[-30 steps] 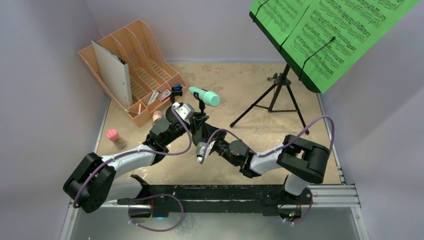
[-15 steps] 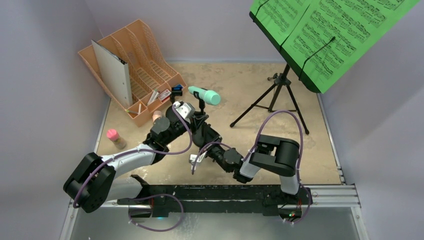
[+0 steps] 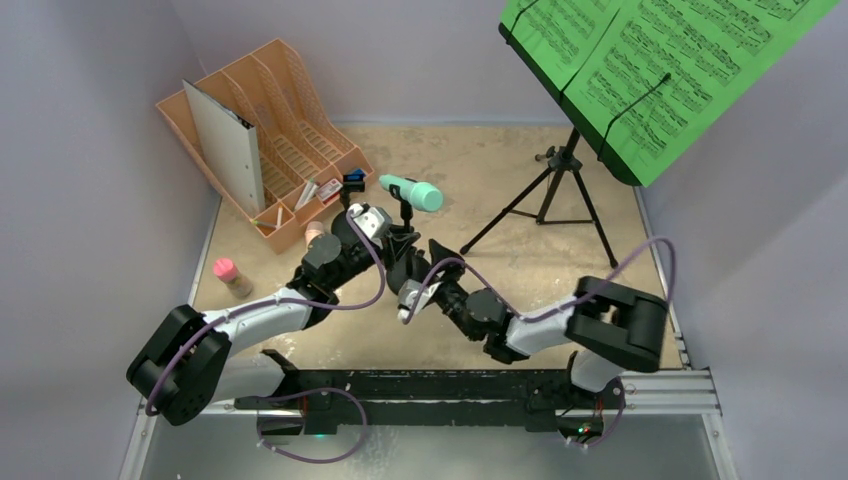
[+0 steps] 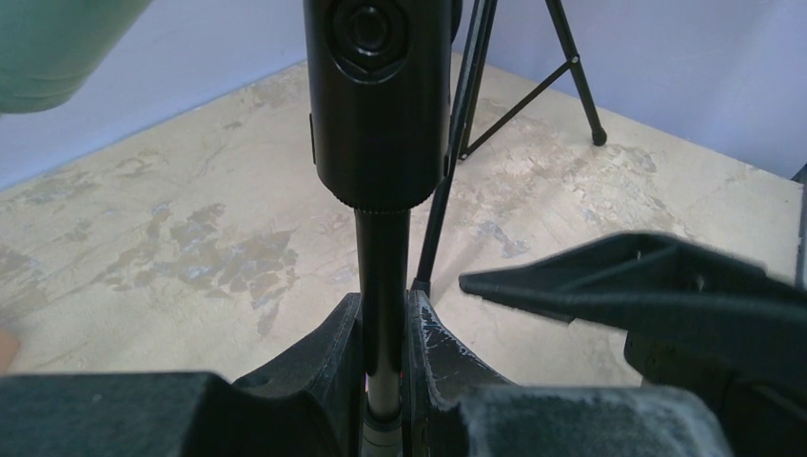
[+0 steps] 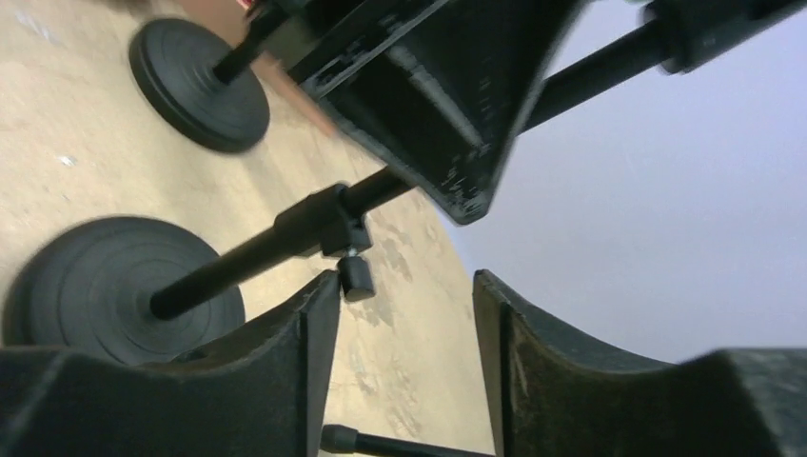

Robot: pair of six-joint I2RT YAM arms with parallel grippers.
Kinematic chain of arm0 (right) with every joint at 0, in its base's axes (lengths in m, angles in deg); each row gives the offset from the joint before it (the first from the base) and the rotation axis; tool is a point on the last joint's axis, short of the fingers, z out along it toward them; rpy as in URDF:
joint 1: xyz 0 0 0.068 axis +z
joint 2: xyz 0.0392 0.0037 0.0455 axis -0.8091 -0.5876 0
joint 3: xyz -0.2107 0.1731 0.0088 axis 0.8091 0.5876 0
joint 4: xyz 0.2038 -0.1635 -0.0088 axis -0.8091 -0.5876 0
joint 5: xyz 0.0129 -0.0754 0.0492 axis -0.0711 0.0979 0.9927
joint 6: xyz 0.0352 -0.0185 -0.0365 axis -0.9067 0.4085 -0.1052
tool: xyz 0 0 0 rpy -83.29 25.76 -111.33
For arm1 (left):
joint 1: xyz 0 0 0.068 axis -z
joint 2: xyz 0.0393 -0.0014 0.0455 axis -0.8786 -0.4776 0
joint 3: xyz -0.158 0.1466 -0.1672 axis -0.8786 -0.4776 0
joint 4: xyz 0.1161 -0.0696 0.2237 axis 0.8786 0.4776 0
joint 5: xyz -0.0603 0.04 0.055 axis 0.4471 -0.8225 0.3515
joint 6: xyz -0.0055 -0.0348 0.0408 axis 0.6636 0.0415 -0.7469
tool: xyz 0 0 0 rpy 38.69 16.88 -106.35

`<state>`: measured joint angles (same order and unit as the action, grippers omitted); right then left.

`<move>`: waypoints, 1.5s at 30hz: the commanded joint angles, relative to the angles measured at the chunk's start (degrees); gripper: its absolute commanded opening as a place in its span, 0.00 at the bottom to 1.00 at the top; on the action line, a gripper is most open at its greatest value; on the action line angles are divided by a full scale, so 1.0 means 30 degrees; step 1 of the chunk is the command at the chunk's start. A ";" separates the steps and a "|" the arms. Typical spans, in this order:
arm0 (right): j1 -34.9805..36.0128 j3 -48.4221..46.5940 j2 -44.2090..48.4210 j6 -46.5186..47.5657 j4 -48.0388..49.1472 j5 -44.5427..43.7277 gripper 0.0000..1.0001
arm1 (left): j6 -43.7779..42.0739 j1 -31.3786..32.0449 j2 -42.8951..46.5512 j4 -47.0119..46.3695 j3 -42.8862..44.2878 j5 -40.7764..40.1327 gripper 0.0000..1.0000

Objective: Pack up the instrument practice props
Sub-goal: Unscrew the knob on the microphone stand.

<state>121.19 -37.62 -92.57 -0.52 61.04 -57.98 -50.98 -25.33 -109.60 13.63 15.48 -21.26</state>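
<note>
While the left tool (image 4: 385,319) pinches a clip pole (image 4: 383,252), the right tool (image 5: 404,286) stands spread

- Pale lilac-grey walls (image 3: 90,120) enclose the table on three sides.
- The tabletop (image 3: 480,170) is sandy beige, mottled with grey patches.
- A black rail (image 3: 420,385) runs along its near edge.

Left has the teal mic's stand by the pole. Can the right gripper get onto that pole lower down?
Likely yes. The right gripper is open and right beside the pole; the stretch from its round base up to the left gripper shows bare except for a collar with a knob. It's tight: the two grippers are close together.
</note>
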 commanded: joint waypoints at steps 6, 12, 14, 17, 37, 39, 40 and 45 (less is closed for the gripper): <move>-0.0212 -0.0570 0.6232 -1.1529 -0.9158 0.1631 0.69 | -0.0050 0.0026 -0.0205 0.0614 0.0325 0.0418 0.00; -0.2189 -0.1854 0.8163 -1.7663 -1.3426 0.4271 0.76 | -0.0079 0.0052 -0.0151 0.0614 0.0307 0.0394 0.00; -0.3461 -0.2144 0.8842 -2.0138 -1.4339 0.5971 0.76 | -0.0101 0.0053 -0.0124 0.0614 0.0309 0.0385 0.00; -0.4948 -0.2103 0.9867 -2.3337 -1.4473 0.7810 0.76 | -0.0109 0.0049 -0.0142 0.0585 0.0278 0.0427 0.00; -0.8718 -0.0609 0.5105 -3.8582 -0.8073 1.5090 0.57 | 0.0006 0.0047 -0.0007 0.0499 0.0258 0.0500 0.00; -0.8886 -0.0652 0.4684 -3.9240 -0.8048 1.5028 0.53 | -0.0019 0.0038 -0.0018 0.0497 0.0235 0.0477 0.00; -0.8967 -0.0660 0.4550 -3.9428 -0.7989 1.5096 0.51 | -0.0013 0.0057 -0.0012 0.0497 0.0239 0.0472 0.00; -0.9211 -0.0454 0.4183 -4.0255 -0.7359 1.5246 0.46 | 0.0008 0.0045 0.0027 0.0497 0.0255 0.0530 0.00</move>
<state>94.26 -39.58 -79.80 -116.36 33.61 -13.65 -50.96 -25.33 -109.58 13.74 15.48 -20.76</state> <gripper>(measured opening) 0.476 0.169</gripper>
